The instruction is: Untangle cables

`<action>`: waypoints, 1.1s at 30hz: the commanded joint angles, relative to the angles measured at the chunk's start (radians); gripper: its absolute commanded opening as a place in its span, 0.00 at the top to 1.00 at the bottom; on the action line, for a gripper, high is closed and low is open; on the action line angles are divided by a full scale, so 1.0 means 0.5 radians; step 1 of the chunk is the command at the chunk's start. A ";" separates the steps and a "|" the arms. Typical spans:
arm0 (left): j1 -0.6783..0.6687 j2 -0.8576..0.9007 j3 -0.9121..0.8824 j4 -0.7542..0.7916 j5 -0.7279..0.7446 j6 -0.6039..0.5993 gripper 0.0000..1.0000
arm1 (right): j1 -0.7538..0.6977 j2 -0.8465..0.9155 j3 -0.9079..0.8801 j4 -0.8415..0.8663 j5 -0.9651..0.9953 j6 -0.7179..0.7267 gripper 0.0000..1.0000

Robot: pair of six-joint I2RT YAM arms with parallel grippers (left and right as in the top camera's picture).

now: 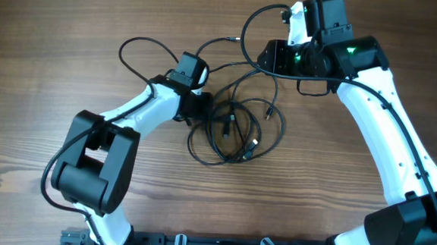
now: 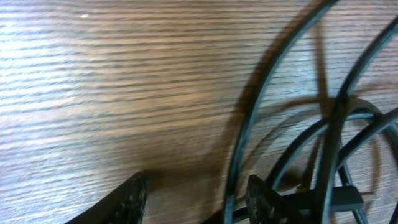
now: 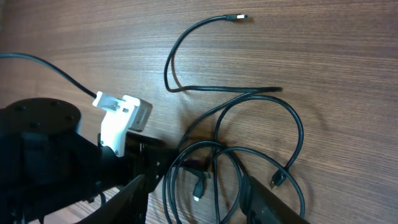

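The wooden table (image 1: 49, 36) is bearing everything. The left arm (image 1: 139, 110) is reaching low across it, while the right arm (image 1: 389, 125) is holding itself higher, looking down from its wrist.

The cables (image 1: 233, 131) are lying in a loose knot of overlapping loops on the table. The knot is sitting right at the tips of the left pincer (image 1: 202, 108) and below and ahead of the right pincer (image 3: 199, 205). One longer tail is running out of the knot, away from both pincers, and ending in a plug (image 3: 239, 17) well clear of the right pincer's fingers.

The left pincer is standing open, close to the wood. Its fingers (image 2: 134, 199) are straddling a single strand (image 2: 239, 137), which is passing just beside the far finger, and nothing is clamped yet. The right pincer is also standing half open and gripping nothing, with the loops lying between and beyond its two fingertips. Two small plugs (image 3: 199, 186) are resting inside the coil, nearer the right pincer than the long tail is.

The step in hand looks like taking the first hold on the tangle, and little separating appears done. The next move is probably calling for the left pincer to close on that one strand without catching its neighbours. The right pincer would then be coming down to pin or pull a crossing loop the opposite way.
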State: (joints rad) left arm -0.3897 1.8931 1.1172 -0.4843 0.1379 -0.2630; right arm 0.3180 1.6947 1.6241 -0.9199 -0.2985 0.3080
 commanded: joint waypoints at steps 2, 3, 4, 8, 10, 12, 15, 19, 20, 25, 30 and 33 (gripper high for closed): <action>-0.120 0.168 -0.035 -0.010 -0.157 0.037 0.54 | 0.005 0.002 0.034 -0.002 -0.011 -0.040 0.50; -0.124 0.168 -0.040 -0.010 -0.224 0.007 0.58 | 0.005 0.002 0.034 -0.004 -0.011 -0.040 0.50; -0.124 0.168 -0.040 -0.010 -0.286 -0.024 0.58 | 0.005 0.003 0.034 -0.007 -0.011 -0.040 0.50; -0.124 0.168 -0.041 -0.008 -0.428 -0.082 0.71 | 0.005 0.002 0.034 -0.034 -0.011 -0.042 0.50; -0.134 0.168 -0.041 -0.011 -0.420 -0.097 0.71 | 0.005 0.002 0.034 -0.031 -0.011 -0.041 0.50; -0.147 0.168 -0.042 -0.019 -0.387 -0.119 0.71 | 0.005 0.002 0.034 -0.031 -0.011 -0.042 0.50; -0.149 0.168 -0.042 -0.064 -0.269 -0.120 0.91 | 0.005 0.002 0.034 -0.033 -0.012 -0.041 0.50; -0.095 0.103 0.008 -0.153 -0.253 -0.243 0.96 | 0.005 0.002 0.034 -0.056 -0.015 -0.041 0.50; -0.056 0.046 0.046 -0.198 -0.228 -0.282 0.96 | 0.005 0.002 0.034 -0.068 -0.031 -0.046 0.50; 0.176 -0.426 0.317 -0.282 0.255 -0.285 0.96 | 0.009 0.002 0.034 -0.077 -0.320 -0.249 0.50; 0.271 -0.949 0.499 -0.205 0.443 -0.490 0.96 | 0.011 0.002 0.034 -0.076 -0.532 -0.251 0.50; 0.269 -1.178 0.514 -0.108 0.443 -0.592 0.96 | 0.021 0.002 0.034 -0.069 -0.582 -0.290 0.50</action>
State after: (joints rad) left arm -0.2550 1.3861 1.3613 -0.5632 0.3145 -0.4843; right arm 0.3183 1.6947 1.6241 -0.9569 -0.5175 0.2039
